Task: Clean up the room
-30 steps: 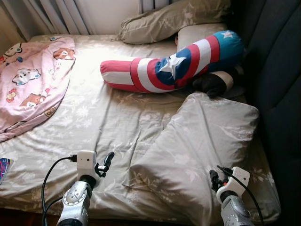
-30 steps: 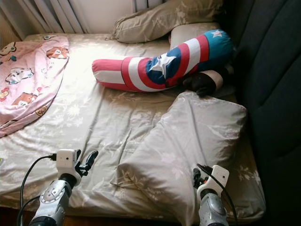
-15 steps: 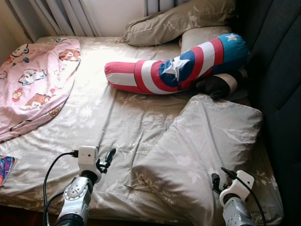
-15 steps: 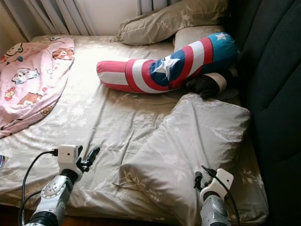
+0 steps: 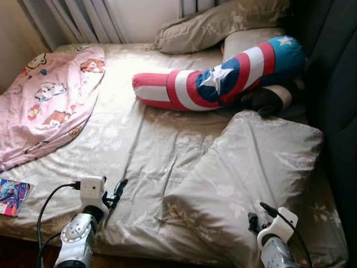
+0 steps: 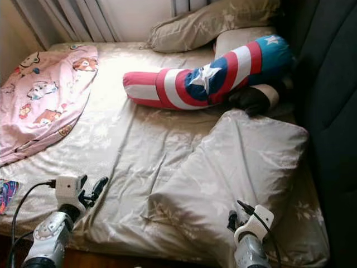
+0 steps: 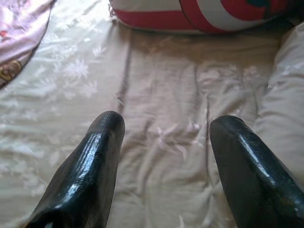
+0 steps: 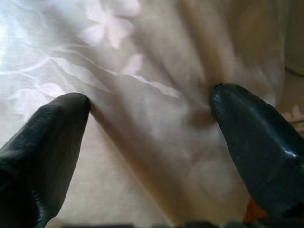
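A bed (image 5: 139, 145) with a beige flowered sheet lies in front of the robot. From the left there is one small colourful booklet (image 5: 12, 196) at the bed's near left edge, then one pink cartoon blanket (image 5: 47, 100) bunched over the far left corner. In the middle, well up the bed, lies one long bolster (image 5: 223, 78) in red, white and blue with a white star, running across toward the right. Behind it, against the curtain (image 5: 83, 17), one beige pillow (image 5: 217, 22) lies along the head of the bed, and a second, paler one (image 5: 242, 40) peeks out just under it beside the bolster's blue end. A dark rounded thing (image 5: 265, 100) sits under that blue end; what it is cannot be told. Nearest on the right, one large beige pillow (image 5: 245, 178) lies tilted across the sheet, its far corner close to the bolster. That makes three pillows, one bolster, one blanket, one booklet. A dark padded headboard (image 5: 334, 84) runs down the right side.

The left gripper (image 7: 164, 137) hangs well above the bare sheet near the bed's front edge, to the left of the large pillow, its fingers (image 7: 90, 161) spread wide and holding nothing. The right gripper (image 8: 149, 102) is at the large pillow's near edge, fingers (image 8: 52, 133) spread wide with the pillow's cloth between them, tips at or very near the fabric, not pinching it.
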`<state>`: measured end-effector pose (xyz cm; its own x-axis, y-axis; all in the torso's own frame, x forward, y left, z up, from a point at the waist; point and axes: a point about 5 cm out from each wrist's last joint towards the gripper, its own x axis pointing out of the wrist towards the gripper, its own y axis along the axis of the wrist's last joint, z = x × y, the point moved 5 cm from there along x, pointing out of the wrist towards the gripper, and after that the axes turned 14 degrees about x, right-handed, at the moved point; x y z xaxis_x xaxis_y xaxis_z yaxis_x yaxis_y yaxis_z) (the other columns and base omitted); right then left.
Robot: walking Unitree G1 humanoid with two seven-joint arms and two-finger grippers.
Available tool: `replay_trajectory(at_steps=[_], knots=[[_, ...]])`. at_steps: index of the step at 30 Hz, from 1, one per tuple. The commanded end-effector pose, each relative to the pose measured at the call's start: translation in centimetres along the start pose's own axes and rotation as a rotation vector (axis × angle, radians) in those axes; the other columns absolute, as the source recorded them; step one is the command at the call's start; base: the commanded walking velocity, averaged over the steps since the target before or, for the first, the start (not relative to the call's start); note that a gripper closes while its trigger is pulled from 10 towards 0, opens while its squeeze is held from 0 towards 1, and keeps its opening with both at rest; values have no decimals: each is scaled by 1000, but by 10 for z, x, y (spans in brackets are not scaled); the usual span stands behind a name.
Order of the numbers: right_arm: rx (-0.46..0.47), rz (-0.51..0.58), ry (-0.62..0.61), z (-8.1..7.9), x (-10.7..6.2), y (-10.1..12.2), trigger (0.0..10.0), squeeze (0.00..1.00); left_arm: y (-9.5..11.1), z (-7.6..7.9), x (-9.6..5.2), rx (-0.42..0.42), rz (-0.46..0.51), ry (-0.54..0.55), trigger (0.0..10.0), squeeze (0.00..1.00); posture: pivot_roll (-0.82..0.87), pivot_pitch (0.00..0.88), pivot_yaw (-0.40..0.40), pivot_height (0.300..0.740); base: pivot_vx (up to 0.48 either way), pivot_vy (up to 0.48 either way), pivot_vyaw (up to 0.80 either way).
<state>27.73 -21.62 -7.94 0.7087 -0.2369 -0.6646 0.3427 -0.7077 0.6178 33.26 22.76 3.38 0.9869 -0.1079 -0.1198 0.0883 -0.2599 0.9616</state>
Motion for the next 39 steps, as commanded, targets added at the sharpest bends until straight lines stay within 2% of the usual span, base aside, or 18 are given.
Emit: replay_trajectory(at_steps=[1,7,13,17,28,29,30,31,39], knots=[[7,-8,-53,13,-1,-3,10000,0,-2,-2,-1,7,-15,-11,10000,0,51,209,104,740,0,0,0],[1,-8,-49,16,0,3,10000,0,4,1,2,0,-2,-16,10000,0,55,235,96,740,0,0,0],[10,-98,-38,18,-3,-16,10000,0,8,-2,0,2,10,-16,10000,0,73,251,99,740,0,0,0],[12,-164,5,10,-6,-33,10000,0,12,-6,-3,18,21,-21,10000,0,100,265,118,740,0,0,0],[-11,-222,-7,13,-11,-53,9922,0,12,-18,-11,52,0,-24,10000,0,133,283,152,740,0,0,0],[-14,-231,-7,13,-12,-55,7569,0,13,-18,-11,53,-1,-26,10000,0,134,285,153,740,0,0,0],[-14,-234,-7,14,-12,-56,7569,0,13,-18,-11,53,-1,-27,10000,0,134,287,154,740,0,0,0],[-16,-236,-7,14,-12,-57,0,0,14,-17,-11,53,0,-31,10000,0,134,288,155,740,0,0,0],[-19,-259,-2,15,-15,-65,0,0,13,-10,-13,51,-10,-57,10000,0,137,298,156,740,0,0,0]])
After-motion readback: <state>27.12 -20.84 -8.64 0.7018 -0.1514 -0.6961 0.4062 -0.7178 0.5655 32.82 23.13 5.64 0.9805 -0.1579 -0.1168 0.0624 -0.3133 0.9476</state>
